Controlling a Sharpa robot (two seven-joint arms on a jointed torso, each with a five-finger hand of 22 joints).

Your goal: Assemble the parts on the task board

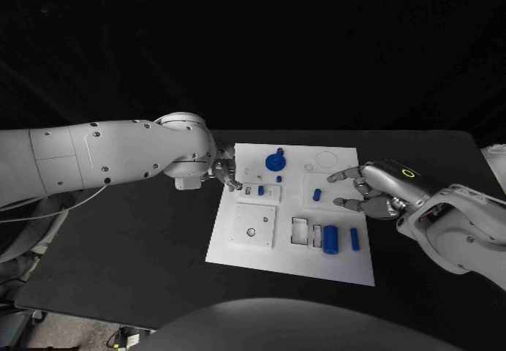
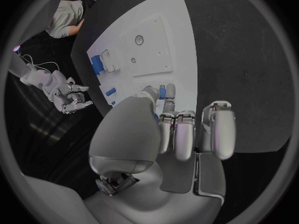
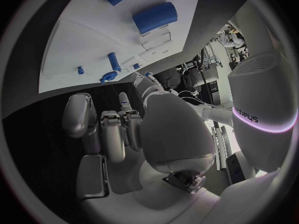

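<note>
The white task board point(image 1: 316, 267) lies mid-table. On it are a blue gear-shaped part point(image 1: 276, 161), a short peg point(image 1: 260, 190), another peg point(image 1: 316, 194), a thick blue cylinder point(image 1: 330, 239) and a slim blue bar point(image 1: 355, 239). My left hand point(image 1: 226, 175) sits at the board's left edge with most fingers curled in. A small blue piece point(image 2: 161, 89) shows right between its thumb and a fingertip; whether it is pinched or stands on the board I cannot tell. My right hand point(image 1: 367, 194) hovers at the board's right edge, fingers apart, holding nothing.
A large white square plate with a round hole point(image 1: 255, 223) and rectangular slots point(image 1: 300, 232) take up the board's near half. The black table point(image 1: 137, 248) spreads to either side. My right forearm point(image 1: 458, 227) crosses the table's right side.
</note>
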